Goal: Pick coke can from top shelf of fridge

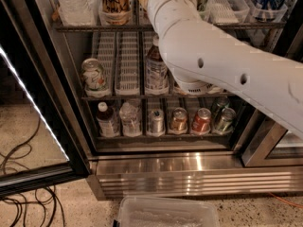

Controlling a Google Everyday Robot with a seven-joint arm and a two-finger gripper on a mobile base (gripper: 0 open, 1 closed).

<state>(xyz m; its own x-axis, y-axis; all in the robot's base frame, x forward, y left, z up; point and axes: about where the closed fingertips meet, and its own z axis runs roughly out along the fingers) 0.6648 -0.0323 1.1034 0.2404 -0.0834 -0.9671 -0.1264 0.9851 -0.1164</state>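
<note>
The fridge (189, 171) stands open, with steel frame and ribbed metal base. Its top shelf (94, 28) is the dark rack near the top edge, carrying white slotted trays (222, 6). My white arm (213, 65) comes in from the right and rises in front of this shelf, running off the top edge at the middle. My gripper is past that edge, out of view. The coke can is not visible; it is hidden behind the arm or above the frame. A gold-and-black tall can (116, 1) and a water bottle (73, 4) stand on the top shelf, left of the arm.
The glass door (33, 108) hangs open at left with a lit strip. The middle rack holds a green-white can (93, 75) and a bottle (155, 72). The lowest rack holds bottles and short cans, one red (201, 120). Cables (19, 174) and a clear bin (165, 214) lie on the floor.
</note>
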